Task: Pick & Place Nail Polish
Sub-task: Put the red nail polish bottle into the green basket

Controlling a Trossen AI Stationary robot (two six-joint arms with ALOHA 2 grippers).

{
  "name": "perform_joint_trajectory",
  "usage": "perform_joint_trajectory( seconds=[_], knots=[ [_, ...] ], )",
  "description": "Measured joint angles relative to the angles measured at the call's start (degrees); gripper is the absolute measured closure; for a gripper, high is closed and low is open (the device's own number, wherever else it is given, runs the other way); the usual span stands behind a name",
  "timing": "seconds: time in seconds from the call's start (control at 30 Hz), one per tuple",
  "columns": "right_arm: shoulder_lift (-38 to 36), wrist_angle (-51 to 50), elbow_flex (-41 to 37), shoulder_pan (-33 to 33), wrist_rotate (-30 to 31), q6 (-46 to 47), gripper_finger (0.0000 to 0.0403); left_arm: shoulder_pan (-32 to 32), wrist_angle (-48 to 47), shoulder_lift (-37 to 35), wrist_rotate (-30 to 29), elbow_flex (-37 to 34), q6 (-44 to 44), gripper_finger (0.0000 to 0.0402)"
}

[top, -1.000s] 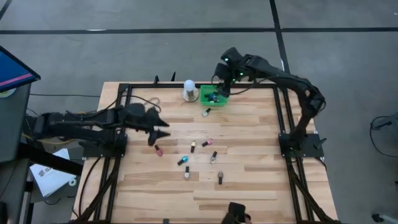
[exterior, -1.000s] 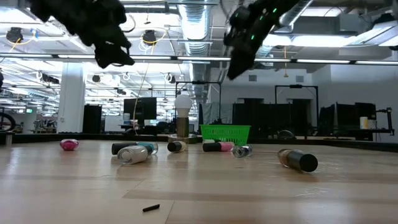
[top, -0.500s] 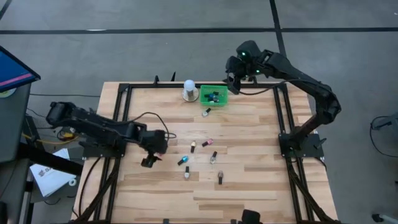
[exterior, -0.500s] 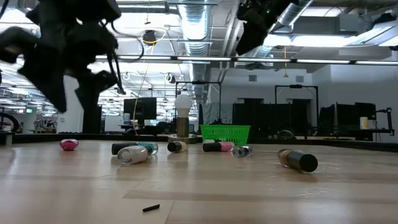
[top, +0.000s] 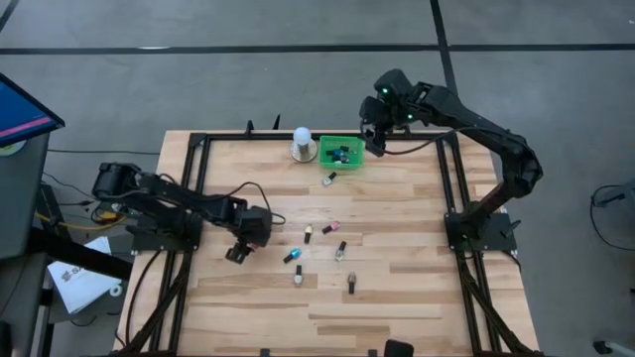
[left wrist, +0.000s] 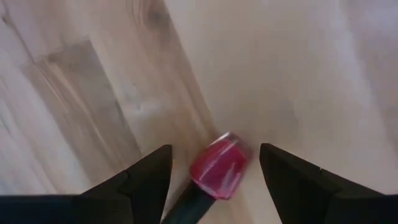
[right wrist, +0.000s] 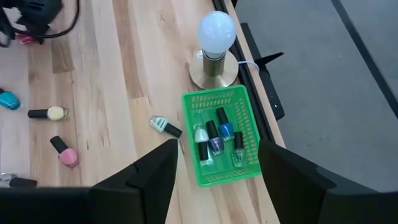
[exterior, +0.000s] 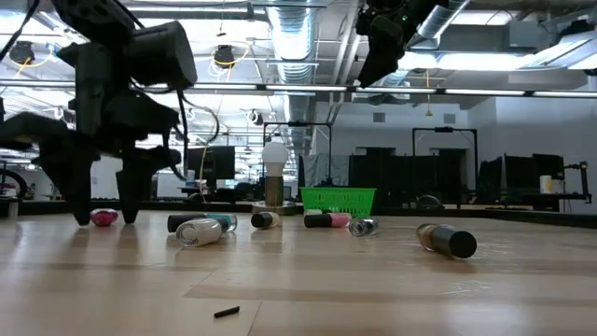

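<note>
A nail polish bottle with a pink-red body (left wrist: 219, 167) and a dark cap lies on its side on the wooden table (top: 397, 297), left of the middle. My left gripper (left wrist: 214, 150) is open and low over it, pointing down, one finger on each side (exterior: 103, 210); the gripper hides the bottle in the high view (top: 238, 252). My right gripper (top: 369, 134) is open and empty, raised above the green tray (right wrist: 211, 96) at the far edge. Several bottles lie in that tray.
Several more bottles lie loose mid-table, among them a pale-green one (top: 330, 178), a yellow one (top: 309, 234) and a blue one (top: 292, 257). A white dome-topped object on a round base (top: 302, 144) stands left of the tray. Black frame rails (top: 451, 188) border the table.
My left gripper has gone toward the near edge and down, from high above the table to the tabletop, and now straddles the pink-red bottle. My right gripper has risen and drawn a little toward the right and far edges, away from the tray.
</note>
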Motion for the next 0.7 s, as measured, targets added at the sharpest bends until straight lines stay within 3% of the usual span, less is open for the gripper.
perform_joint_trajectory(
  seconds=[0.23,0.57,0.7],
  knots=[
    [0.0,-1.24,0.0,0.39,-0.13,0.0,0.0187,1.37,-0.37,3.18,-0.02,0.4,0.04,0.0187],
    [0.0,-3.83,0.0,0.43,-0.16,0.03,0.0187,1.46,-0.1,3.29,-0.62,0.33,-0.56,0.0299],
    [-0.02,-4.11,0.0,1.11,-0.17,0.03,0.0192,1.46,-0.15,3.29,-0.6,0.33,-0.94,0.0316]
  ],
)
